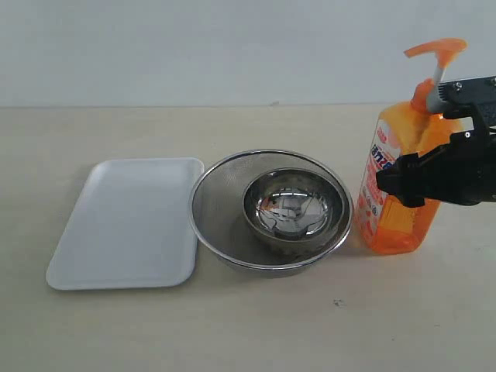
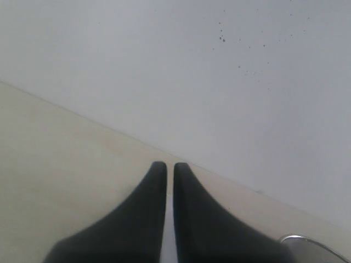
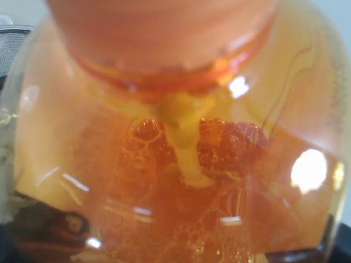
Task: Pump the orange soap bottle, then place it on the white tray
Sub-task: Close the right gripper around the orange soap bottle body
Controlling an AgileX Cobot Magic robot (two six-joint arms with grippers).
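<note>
The orange soap bottle (image 1: 391, 225) stands upright on the table at the right, with its pump head (image 1: 438, 48) raised on the white stem. My right gripper (image 1: 403, 182) comes in from the right and is shut on the bottle's body at mid height. In the right wrist view the bottle (image 3: 181, 137) fills most of the frame, with dark finger parts at the bottom corners and a bit of the strainer at the top left. The white tray (image 1: 128, 221) lies flat at the left with nothing on it. My left gripper (image 2: 165, 167) is shut on nothing above bare table; it does not show in the exterior view.
A round steel mesh strainer (image 1: 209, 186) with a shiny steel bowl (image 1: 294, 203) inside sits between the tray and the bottle, close to both. Its rim (image 2: 307, 241) shows at the edge of the left wrist view. A pale wall runs behind the table.
</note>
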